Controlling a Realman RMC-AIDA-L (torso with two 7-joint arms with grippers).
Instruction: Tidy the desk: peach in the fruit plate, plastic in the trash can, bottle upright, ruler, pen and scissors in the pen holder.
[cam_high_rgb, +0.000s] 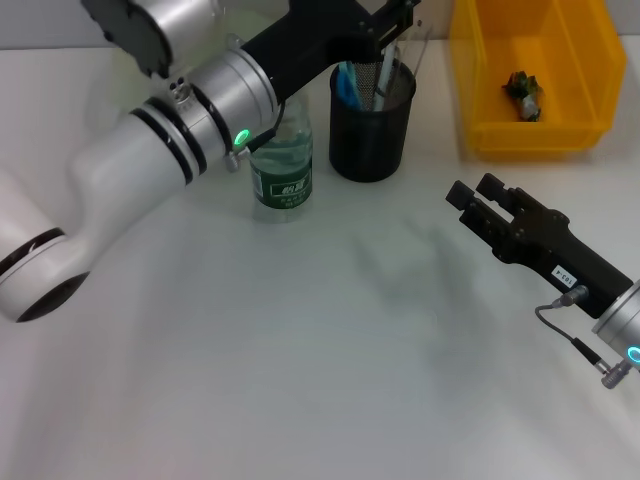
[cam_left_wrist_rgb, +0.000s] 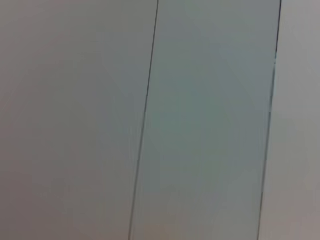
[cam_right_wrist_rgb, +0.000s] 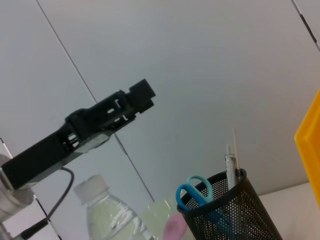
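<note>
The black mesh pen holder (cam_high_rgb: 372, 125) (cam_right_wrist_rgb: 230, 215) stands at the back of the desk. It holds blue-handled scissors (cam_right_wrist_rgb: 192, 192) (cam_high_rgb: 347, 85), a white pen (cam_right_wrist_rgb: 230, 167) and a thin pale strip beside the pen. My left gripper (cam_high_rgb: 398, 18) (cam_right_wrist_rgb: 142, 96) hovers above the holder and carries nothing. The bottle (cam_high_rgb: 282, 170) (cam_right_wrist_rgb: 107, 210) stands upright under my left forearm. A crumpled piece of plastic (cam_high_rgb: 523, 95) lies in the yellow trash can (cam_high_rgb: 470, 90). A pink rounded shape (cam_right_wrist_rgb: 174, 227) shows between bottle and holder. My right gripper (cam_high_rgb: 476, 192) hangs open at the right.
The left arm crosses the back left of the desk and hides what lies behind the bottle. The left wrist view shows only grey wall panels. White desk surface spreads across the front and middle.
</note>
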